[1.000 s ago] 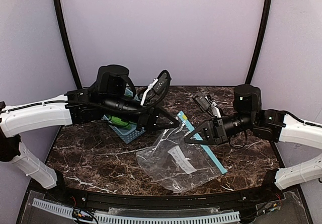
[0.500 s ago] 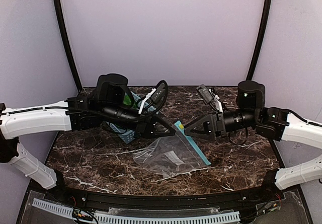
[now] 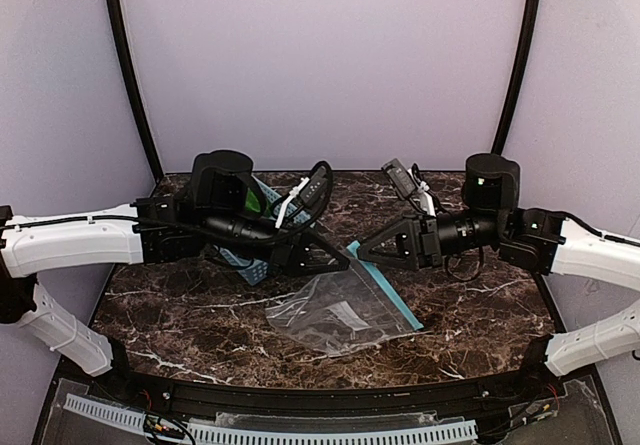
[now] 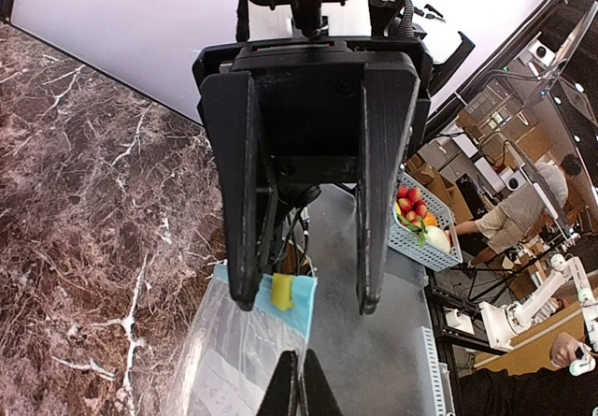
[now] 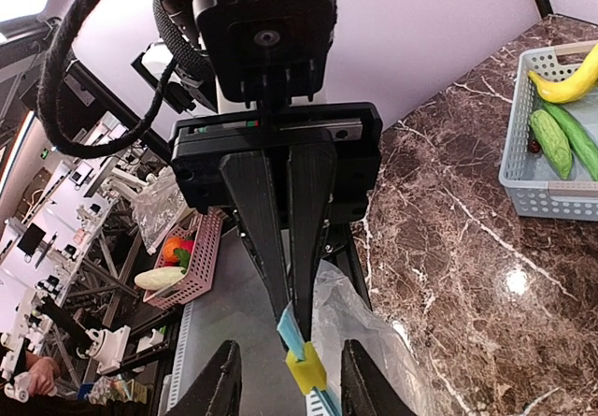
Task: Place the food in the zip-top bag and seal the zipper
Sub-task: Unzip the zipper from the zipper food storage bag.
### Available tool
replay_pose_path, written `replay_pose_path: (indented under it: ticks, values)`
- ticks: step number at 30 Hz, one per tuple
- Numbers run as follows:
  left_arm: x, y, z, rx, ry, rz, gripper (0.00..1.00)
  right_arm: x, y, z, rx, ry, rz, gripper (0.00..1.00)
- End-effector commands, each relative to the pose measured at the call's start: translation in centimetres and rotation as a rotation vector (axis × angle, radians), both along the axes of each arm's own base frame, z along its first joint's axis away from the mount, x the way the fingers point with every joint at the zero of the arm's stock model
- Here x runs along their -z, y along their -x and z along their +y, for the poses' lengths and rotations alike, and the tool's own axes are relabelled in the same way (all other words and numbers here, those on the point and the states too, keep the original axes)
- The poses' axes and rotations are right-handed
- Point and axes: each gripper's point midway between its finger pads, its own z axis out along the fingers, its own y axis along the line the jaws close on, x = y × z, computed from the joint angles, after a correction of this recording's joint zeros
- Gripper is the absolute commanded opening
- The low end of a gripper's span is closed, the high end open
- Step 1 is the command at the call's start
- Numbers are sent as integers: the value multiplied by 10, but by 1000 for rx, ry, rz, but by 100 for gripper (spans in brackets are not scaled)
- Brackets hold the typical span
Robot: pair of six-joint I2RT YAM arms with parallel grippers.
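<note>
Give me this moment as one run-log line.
left gripper: shut on zipper | right gripper: open at zipper | zip-top bag: empty | banana: in basket

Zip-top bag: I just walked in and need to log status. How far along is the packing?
Done: nothing packed; the banana and cucumbers lie in the basket. In hand: the left gripper pinches the zip-top bag at its zipper; the right gripper stands open beside it. Remaining: loading the food, sealing.

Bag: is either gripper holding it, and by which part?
The left gripper pinches the bag by its blue zipper strip; the right gripper stands open around the yellow slider.
</note>
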Motion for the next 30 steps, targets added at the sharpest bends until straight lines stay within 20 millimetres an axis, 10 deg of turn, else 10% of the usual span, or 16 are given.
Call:
replay_pose_path:
  ticks: [1, 12, 30]
  values:
    - [-11, -2, 5, -31, 30, -22, 1, -16, 6, 2, -37, -48, -35, 33]
    - [-5, -8, 10, -83, 4, -27, 1, -11, 6, 1, -34, -38, -30, 20]
    - [-6, -4, 8, -59, 14, -10, 1, -3, 2, 3, -21, -17, -25, 28]
